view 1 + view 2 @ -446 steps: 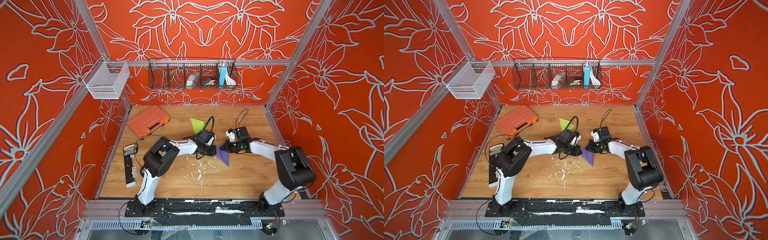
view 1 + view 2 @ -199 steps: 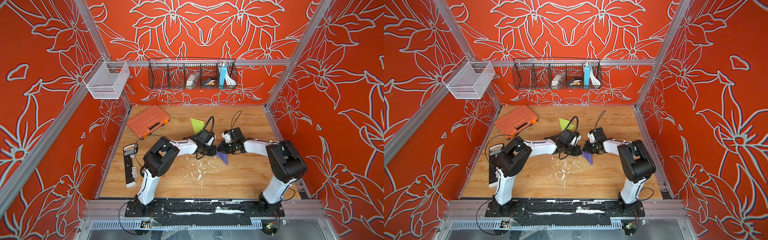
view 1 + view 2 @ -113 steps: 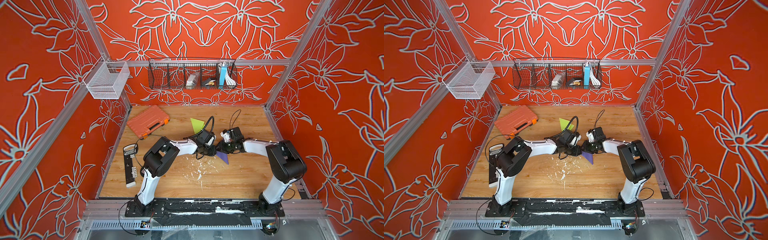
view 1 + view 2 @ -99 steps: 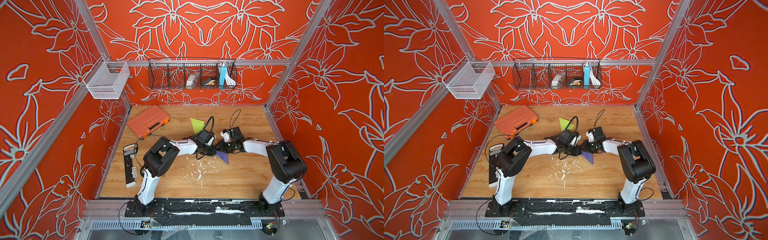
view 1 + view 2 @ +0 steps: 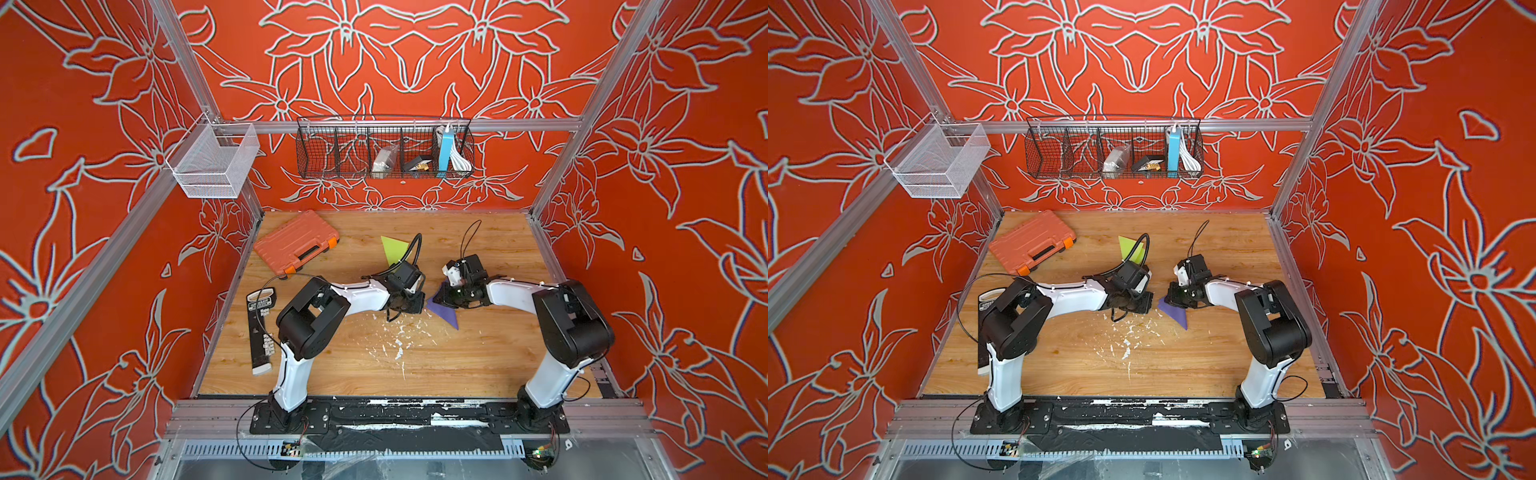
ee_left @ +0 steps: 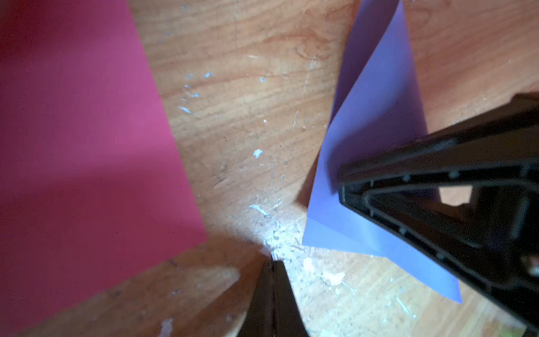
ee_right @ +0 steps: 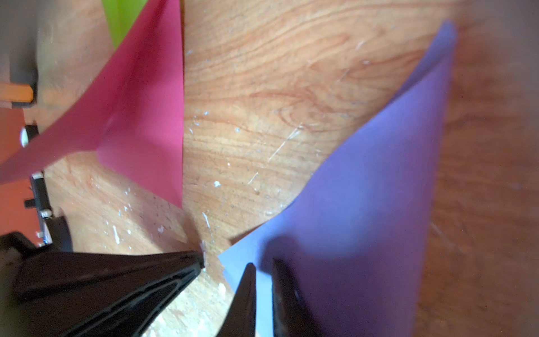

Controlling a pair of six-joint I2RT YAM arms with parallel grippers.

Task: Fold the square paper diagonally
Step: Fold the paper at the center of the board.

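Near edge first. The left arm (image 5: 316, 316) and right arm (image 5: 569, 328) rise from the base rail (image 5: 374, 415), fold at the elbow and reach low and inward over the wooden table (image 5: 478, 361), wrists almost meeting mid-board.

The left gripper (image 5: 409, 306) is nose-down on bare wood, its fingers (image 6: 259, 300) pressed flat together with nothing between them. The right gripper (image 5: 444, 296) sits on the purple paper (image 5: 445, 315), which lies between the two wrists as a triangle, one corner pointing toward the near edge. Its fingers (image 7: 245, 300) stand close, only a thin slit between them. Whether a layer is caught in there, I cannot tell. White flecks (image 5: 399, 340) litter the wood just in front.

Further back there's a green paper (image 5: 392, 249) triangle behind the left wrist, then a shut orange tool case (image 5: 295, 243) toward the left wall.

On the back wall hangs a black wire basket (image 5: 332, 147). Its right-hand compartments hold a silvery packet (image 5: 382, 160), a dark little box (image 5: 419, 163), an upright blue box (image 5: 445, 149) and a white cable (image 5: 459, 160). A white mesh basket (image 5: 212, 160) hangs at the left post.

The wrist views add a pink paper (image 6: 87, 146) beside the left fingers, with bare wood between it and the purple one. It can't be made out in the top views. They also show the purple sheet doubled over, a lower layer peeking out along one edge.
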